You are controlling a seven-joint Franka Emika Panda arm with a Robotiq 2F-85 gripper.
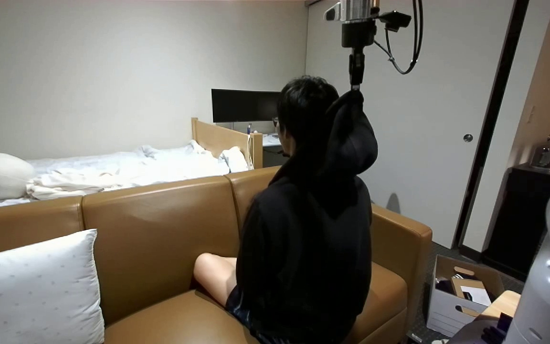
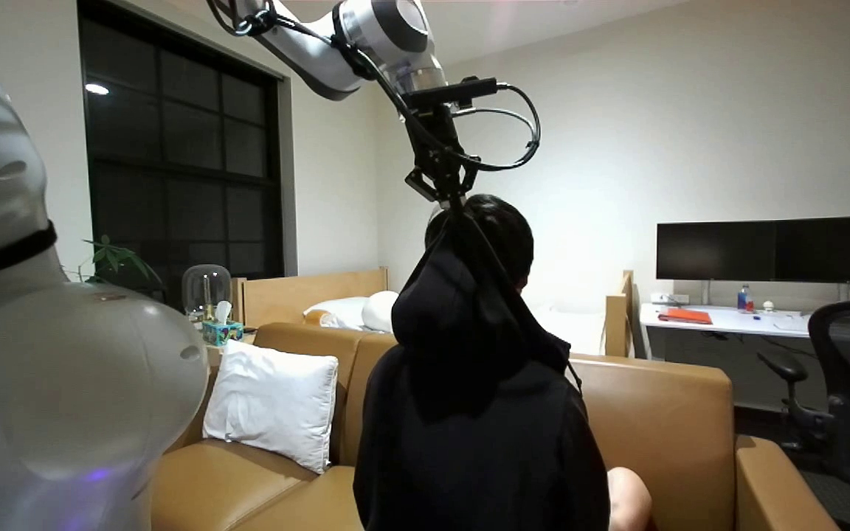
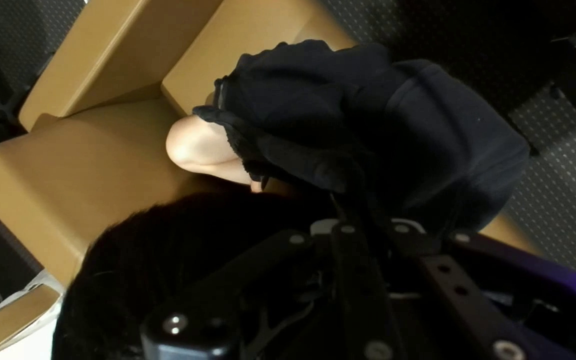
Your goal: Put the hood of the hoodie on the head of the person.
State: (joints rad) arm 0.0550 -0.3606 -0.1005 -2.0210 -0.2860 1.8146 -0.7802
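End effector (image 1: 355, 87), jaws closed, pinches the hood (image 1: 353, 136) by its top.

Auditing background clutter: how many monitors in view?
2, side by side above the white desk in an exterior view: left monitor, and right monitor cut by the picture's edge. Others may be hidden behind the head in an exterior view.

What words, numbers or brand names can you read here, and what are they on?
None can be read anywhere.
Bottle on the desk: any label is too small.
Tissue box: any print is too small and blurred.
White paper in the carton: no writing clear enough.
Dark screens: no words showing.
Back of the black hoodie: no letters showing.
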